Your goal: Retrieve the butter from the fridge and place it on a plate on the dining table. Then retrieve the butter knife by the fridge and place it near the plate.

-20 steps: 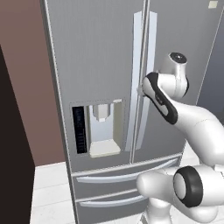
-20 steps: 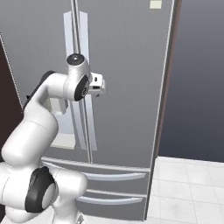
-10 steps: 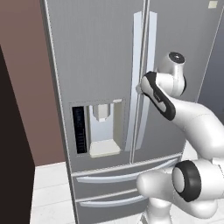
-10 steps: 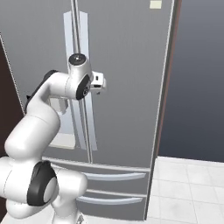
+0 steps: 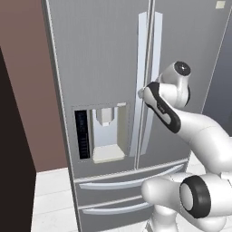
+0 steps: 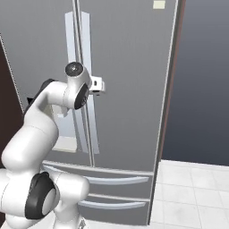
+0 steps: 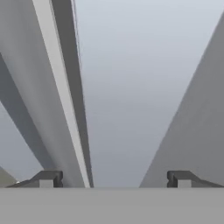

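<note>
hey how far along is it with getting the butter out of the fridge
Nothing looks done yet: the fridge doors are shut. In hand: the open gripper sits at the right door's handle, fingers apart around nothing. Left: open the door, then everything with butter, plate and knife.

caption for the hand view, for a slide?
Open jaws of the gripper close against the closed fridge door, at a vertical handle.

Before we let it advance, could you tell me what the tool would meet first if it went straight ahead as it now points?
Most likely the fridge door's long handle: the open tool faces it, though depth is unclear.
</note>
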Controlling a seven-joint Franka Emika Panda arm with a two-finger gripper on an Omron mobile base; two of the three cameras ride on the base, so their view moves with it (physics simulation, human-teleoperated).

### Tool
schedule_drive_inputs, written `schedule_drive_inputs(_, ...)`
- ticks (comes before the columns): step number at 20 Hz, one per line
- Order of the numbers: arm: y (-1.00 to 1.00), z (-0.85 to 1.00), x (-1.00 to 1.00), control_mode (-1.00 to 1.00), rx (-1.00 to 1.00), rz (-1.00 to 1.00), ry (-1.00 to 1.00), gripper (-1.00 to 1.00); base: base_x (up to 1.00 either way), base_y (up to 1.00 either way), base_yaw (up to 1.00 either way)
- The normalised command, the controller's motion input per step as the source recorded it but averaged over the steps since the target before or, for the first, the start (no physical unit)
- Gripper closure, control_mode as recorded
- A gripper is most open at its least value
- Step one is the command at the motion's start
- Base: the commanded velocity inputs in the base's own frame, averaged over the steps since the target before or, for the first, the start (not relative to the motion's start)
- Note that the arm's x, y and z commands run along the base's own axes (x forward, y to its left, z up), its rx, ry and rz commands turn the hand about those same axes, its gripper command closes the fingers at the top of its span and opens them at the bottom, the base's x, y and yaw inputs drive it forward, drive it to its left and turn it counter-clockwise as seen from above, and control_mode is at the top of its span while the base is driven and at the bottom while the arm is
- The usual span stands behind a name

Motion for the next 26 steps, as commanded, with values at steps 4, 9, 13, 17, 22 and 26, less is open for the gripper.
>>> schedule_drive_inputs(4, 0.00, 0.00, 0.40, -1.00, 0.00, 0.00, 0.00, -1.00, 0.00, 0.00, 0.00)
schedule_drive_inputs(9, -0.18, 0.00, 0.34, -1.00, 0.00, 0.00, 0.00, -1.00, 0.00, 0.00, 0.00)
schedule_drive_inputs(13, -0.19, -0.08, 0.40, -1.00, 0.00, 0.00, -0.01, -1.00, 0.00, 0.00, 0.00)
schedule_drive_inputs(17, -0.28, -0.03, 0.46, -1.00, 0.01, 0.03, -0.05, -1.00, 0.00, 0.00, 0.00)
schedule_drive_inputs(22, -0.30, 0.00, 0.34, -1.00, 0.03, 0.05, -0.02, -1.00, 0.00, 0.00, 0.00)
schedule_drive_inputs(26, -0.05, 0.00, 0.17, -1.00, 0.00, 0.03, 0.00, 1.00, 0.00, 0.00, 0.00)
